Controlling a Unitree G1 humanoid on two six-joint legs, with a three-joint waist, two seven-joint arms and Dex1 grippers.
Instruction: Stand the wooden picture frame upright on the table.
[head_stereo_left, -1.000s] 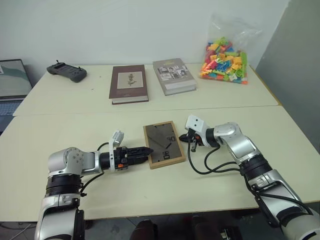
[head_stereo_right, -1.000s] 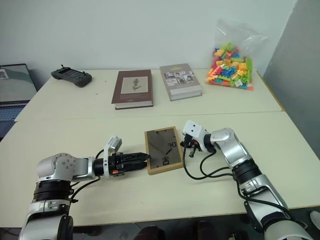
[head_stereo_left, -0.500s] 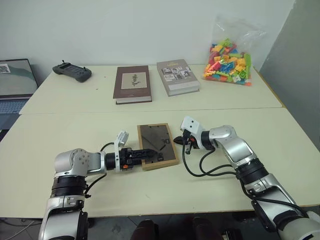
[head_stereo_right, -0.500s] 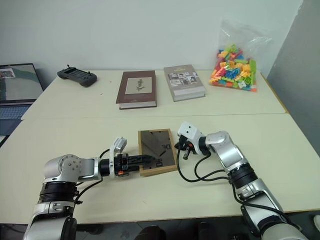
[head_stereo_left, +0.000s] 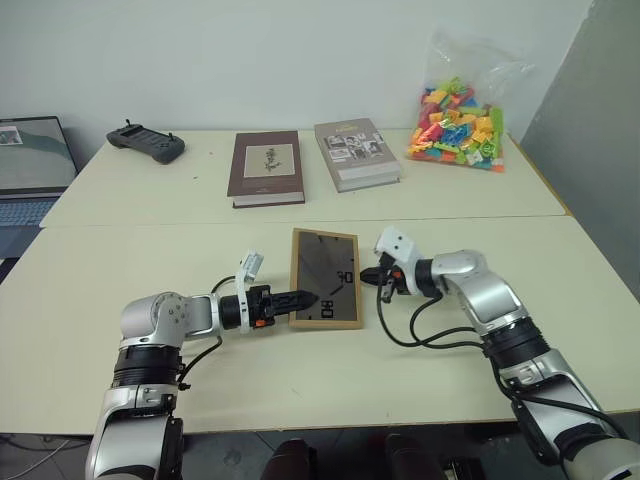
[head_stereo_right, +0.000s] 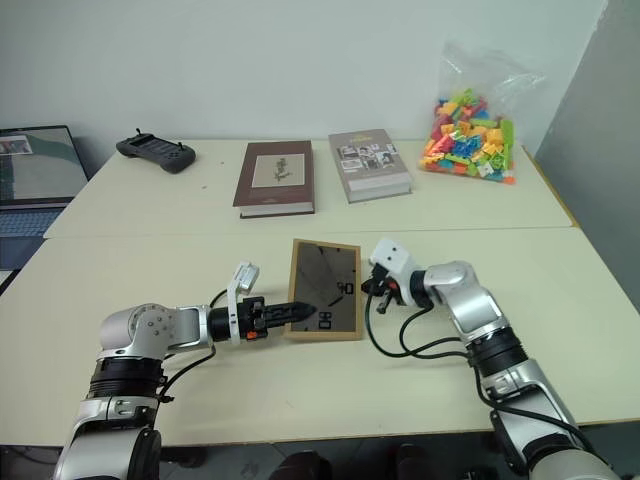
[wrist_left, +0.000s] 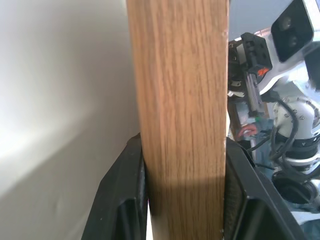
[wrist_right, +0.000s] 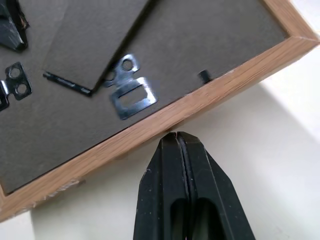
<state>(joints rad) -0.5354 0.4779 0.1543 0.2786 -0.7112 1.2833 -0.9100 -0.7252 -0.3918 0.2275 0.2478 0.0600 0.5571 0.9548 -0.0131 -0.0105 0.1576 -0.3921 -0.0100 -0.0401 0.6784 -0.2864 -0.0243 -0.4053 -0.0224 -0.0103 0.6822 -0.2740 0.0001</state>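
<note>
The left gripper (head_stereo_left: 300, 298) had closed on the near left edge of the frame (head_stereo_left: 326, 278); in the left wrist view its fingers (wrist_left: 122, 200) sat flat against both faces of the wooden rail, where a second before they had been spread wide just short of it. The right gripper (head_stereo_left: 381, 279), jaws pressed together and holding nothing, had its tip at the frame's right edge, seen in the right wrist view just beside the wood near a metal hanger clip (wrist_right: 127, 92). Since a second ago the frame had turned from slightly skewed to squarer with the table (head_stereo_left: 120, 260) edge, and its far side looked lifted, so it appeared to be tilting up off the surface with its dark back and metal clips facing the head camera. I judged this the start of the raise: the clamp gave the left arm control, and the right tip served as a brace. The prop was still folded against the back, so the frame could not stand alone yet. Books (head_stereo_left: 266, 168) and a bag of blocks (head_stereo_left: 455, 125) lay well apart.
</note>
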